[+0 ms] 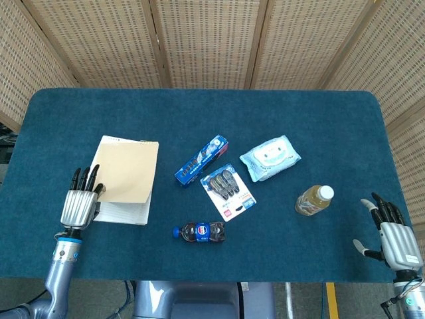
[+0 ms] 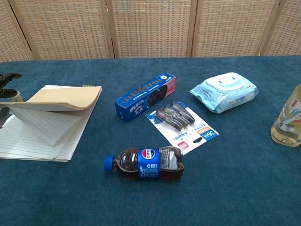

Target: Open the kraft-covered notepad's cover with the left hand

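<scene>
The left robot hand [image 1: 81, 203] is pinching the outer edge of the tan kraft cover [image 1: 129, 171] of the lined white notepad [image 1: 123, 211], which is lying at the left end of the blue felt-covered bench [image 1: 199, 119]. The cover is being held lifted and bowed, and at least one lined page is hanging up with it rather than lying flat. The right robot hand [image 1: 392, 236] is resting far to the right of the notepad, fingers spread and holding nothing.

The risk from here, as I judge it, is that the pinch is sitting only at the cover's rim; the curling card could slip out and fall shut. The whole pad could also be sliding along the felt instead of hinging open, since nothing is pinning it down. Loose pages dragged up with the cover could crease.

The head view is showing both robot hands and the notepad's outline from above, but is flattening the lift. The chest view [image 2: 51, 96] is revealing the gap under the raised cover and the fanned pages, while catching only dark fingertips [image 2: 8, 78] at its left edge and missing the right robot hand altogether.
</scene>
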### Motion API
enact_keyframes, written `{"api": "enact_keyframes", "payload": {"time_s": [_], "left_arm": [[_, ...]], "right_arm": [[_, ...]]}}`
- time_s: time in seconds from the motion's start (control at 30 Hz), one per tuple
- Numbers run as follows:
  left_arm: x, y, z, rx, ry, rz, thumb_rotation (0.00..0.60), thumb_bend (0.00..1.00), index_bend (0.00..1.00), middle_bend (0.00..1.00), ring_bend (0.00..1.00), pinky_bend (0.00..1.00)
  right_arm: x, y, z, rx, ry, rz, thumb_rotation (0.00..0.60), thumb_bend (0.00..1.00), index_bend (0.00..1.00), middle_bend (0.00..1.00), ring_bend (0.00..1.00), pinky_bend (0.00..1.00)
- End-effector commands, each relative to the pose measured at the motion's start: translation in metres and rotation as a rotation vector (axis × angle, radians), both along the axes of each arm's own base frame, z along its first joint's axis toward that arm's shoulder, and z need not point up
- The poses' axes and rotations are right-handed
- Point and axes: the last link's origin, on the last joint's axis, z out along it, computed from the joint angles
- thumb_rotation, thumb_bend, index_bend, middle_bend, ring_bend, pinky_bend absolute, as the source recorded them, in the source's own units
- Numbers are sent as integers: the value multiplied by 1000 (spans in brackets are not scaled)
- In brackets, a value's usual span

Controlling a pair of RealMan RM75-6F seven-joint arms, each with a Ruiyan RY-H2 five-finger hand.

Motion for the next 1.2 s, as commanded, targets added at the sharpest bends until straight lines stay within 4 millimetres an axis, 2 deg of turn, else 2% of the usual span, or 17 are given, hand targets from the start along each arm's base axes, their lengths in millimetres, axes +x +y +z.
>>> {"api": "enact_keyframes", "payload": {"time_s": [0.03, 1.2], "left_arm": [[3, -12, 2, -8, -4, -20, 600, 682, 788, 0, 0, 0], [9, -87, 15, -67, -61, -109, 600, 685, 788, 0, 0, 0]], "right_arm": [[0, 0, 0, 1, 1, 0, 600, 260, 108, 0, 0, 0], [0, 0, -1, 2, 5, 0, 600, 260, 108, 0, 0, 0]]}}
